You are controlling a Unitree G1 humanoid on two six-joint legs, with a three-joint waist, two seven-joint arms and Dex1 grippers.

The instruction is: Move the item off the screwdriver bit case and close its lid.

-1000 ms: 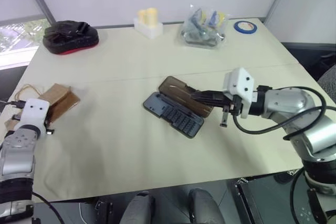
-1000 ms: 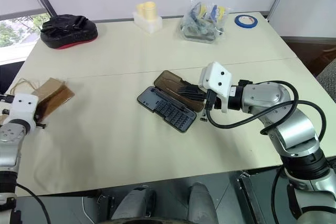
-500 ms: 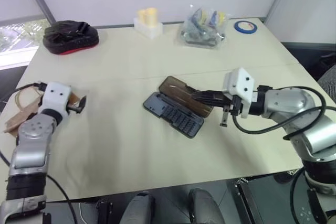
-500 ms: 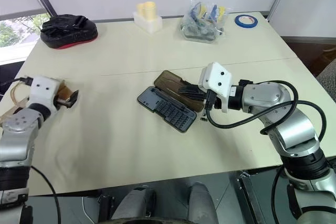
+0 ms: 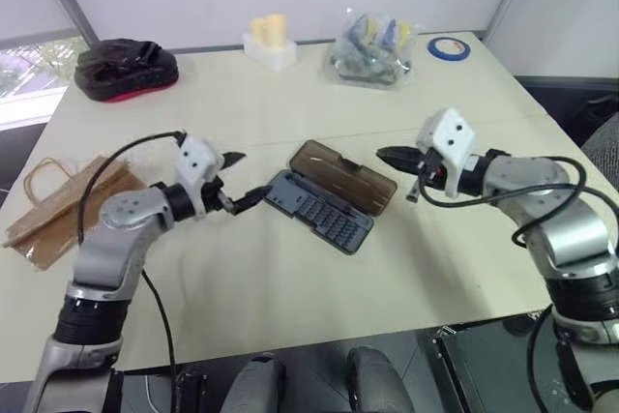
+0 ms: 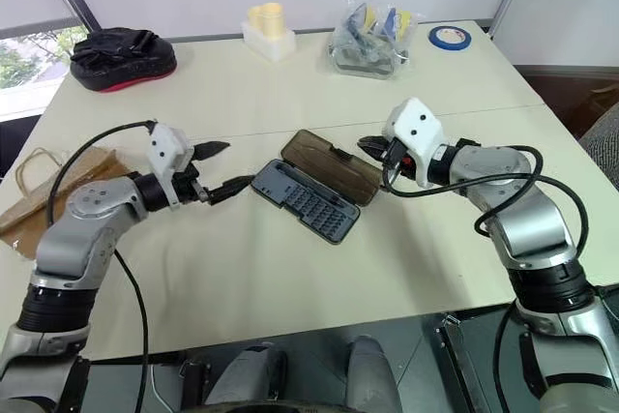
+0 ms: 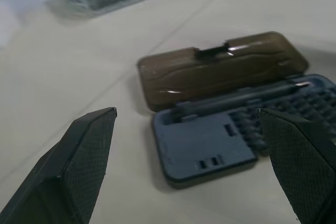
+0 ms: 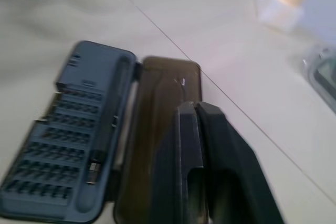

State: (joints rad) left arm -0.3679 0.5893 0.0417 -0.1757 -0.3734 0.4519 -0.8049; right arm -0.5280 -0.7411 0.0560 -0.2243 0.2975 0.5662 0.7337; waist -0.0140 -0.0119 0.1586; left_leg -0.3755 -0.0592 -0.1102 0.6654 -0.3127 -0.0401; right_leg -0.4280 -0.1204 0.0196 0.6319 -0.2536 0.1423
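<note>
Left arm swung in from the desk's left edge to the case; paper bag left behind near that edge, flat, off the case. Right tool backed off the lid toward the right side.

Head views: screwdriver bit case sits mid-desk, open, grey tray toward the near edge, lid laid flat behind it toward the far edge. Left tool at the tray's left end, fingers spread wide, holding nothing. Right tool just off the lid's right end, fingers close together with barely a gap, gripping nothing. Nothing lies between either tool and the case. Along the far edge: black-and-red pouch by the far-left corner, white block with yellow cylinders, clear bag of mixed parts, blue tape roll by the far-right corner. No readable writing anywhere.

Left wrist view: both fingers wide apart, tray end between them but apart from them; black latch on the lid's far long side visible here, clear bag blurred beyond.

Right wrist view: fingers nearly together above the lid; bit rows in the tray visible, white block blurred beyond.
</note>
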